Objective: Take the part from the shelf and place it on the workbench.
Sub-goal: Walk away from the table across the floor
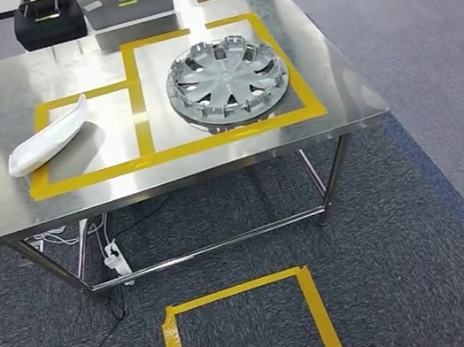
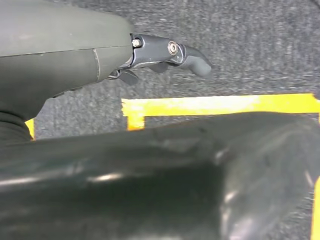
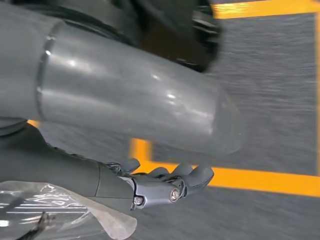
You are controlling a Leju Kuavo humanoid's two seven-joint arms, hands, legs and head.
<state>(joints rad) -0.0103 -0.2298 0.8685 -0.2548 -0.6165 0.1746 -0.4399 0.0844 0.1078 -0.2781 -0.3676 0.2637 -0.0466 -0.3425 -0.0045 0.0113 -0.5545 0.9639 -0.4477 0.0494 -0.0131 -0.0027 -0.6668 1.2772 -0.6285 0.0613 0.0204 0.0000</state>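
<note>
the silver wheel cover (image 1: 227, 80) lies flat inside the larger taped box on the steel desk (image 1: 8, 190), near a white part (image 1: 48, 137). left hand (image 2: 166, 55) hangs over carpet, fingers loosely apart, holding nothing; right hand (image 3: 166, 182), fingers loosely curled, likewise.

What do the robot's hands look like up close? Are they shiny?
The left hand has a smooth grey cover, dark metal links with a small silver screw, and a rounded grey tip. The right hand looks alike: grey cover, dark fingers, silver screws. Beside it runs a shiny silver tube of the robot's body.
</note>
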